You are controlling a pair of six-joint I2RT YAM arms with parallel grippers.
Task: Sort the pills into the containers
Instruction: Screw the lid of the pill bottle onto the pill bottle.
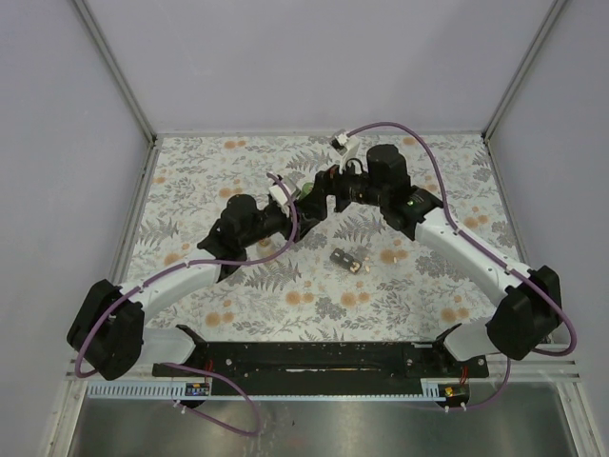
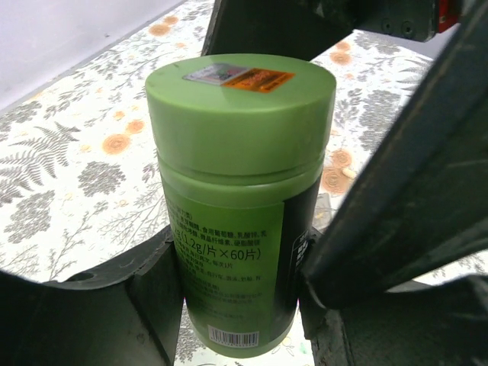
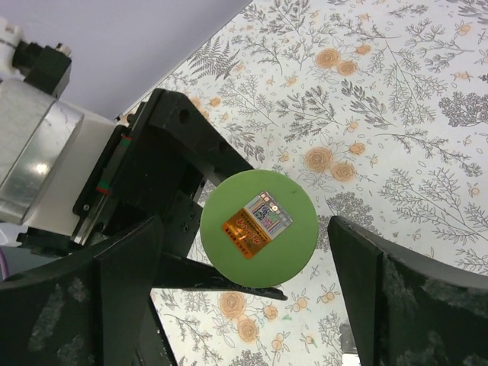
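Green pill bottle (image 2: 236, 191) upright near middle of floral table (image 1: 190, 190), cap (image 3: 259, 229) on, orange sticker (image 3: 248, 226) on top. Left gripper (image 2: 244, 267) about half closed, its 2 fingers clamped on the bottle's lower body. Right gripper (image 3: 259, 282) poised above the cap, jaws spread wide on either side, gripping nothing. Small dark item (image 1: 343, 256) with pale bits beside it, lying on the table nearer the arm bases.

Soft, even light fills every view; shadows on the table (image 1: 190, 190) are faint and soft-edged. In the left wrist view the green bottle (image 2: 236, 191) is sharp, while the dark fingers (image 2: 396, 191) beside it are blurred and underlit.
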